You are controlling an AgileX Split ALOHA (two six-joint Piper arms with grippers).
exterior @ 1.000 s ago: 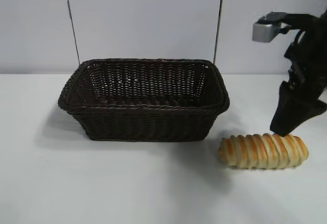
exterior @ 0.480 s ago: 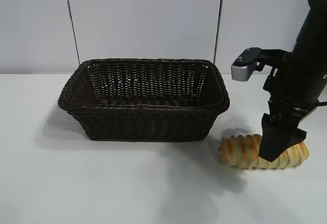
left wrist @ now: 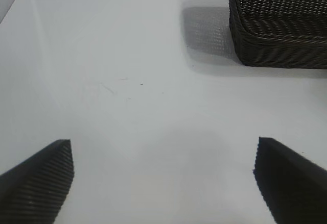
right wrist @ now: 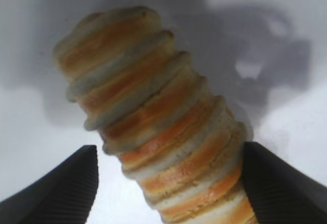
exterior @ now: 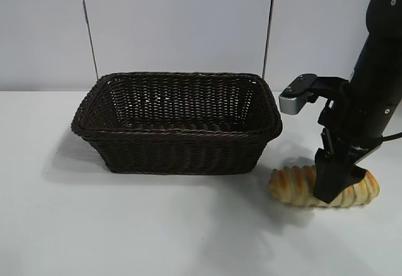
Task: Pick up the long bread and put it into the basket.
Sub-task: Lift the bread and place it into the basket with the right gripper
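The long bread [exterior: 294, 185], golden-brown with pale ridges, lies on the white table to the right of the basket [exterior: 176, 131], which holds nothing. My right gripper [exterior: 333, 191] is down over the loaf's middle, its jaws on either side. In the right wrist view the bread [right wrist: 153, 117] runs between the fingers. One finger [right wrist: 276, 183] touches its side and the other finger [right wrist: 66, 193] stands a small gap away, so the gripper [right wrist: 168, 183] is open. My left gripper [left wrist: 163, 183] hovers wide open over bare table, with the basket's corner [left wrist: 281, 30] farther off.
The white table [exterior: 157, 226] spreads in front of the basket and to its left. A pale wall with two thin dark vertical lines stands behind. The right arm's wrist camera [exterior: 296, 97] juts toward the basket's right rim.
The right arm came down from behind the bread onto its middle. Its jaws have narrowed around the loaf. The bread, the basket and the left gripper have not moved.
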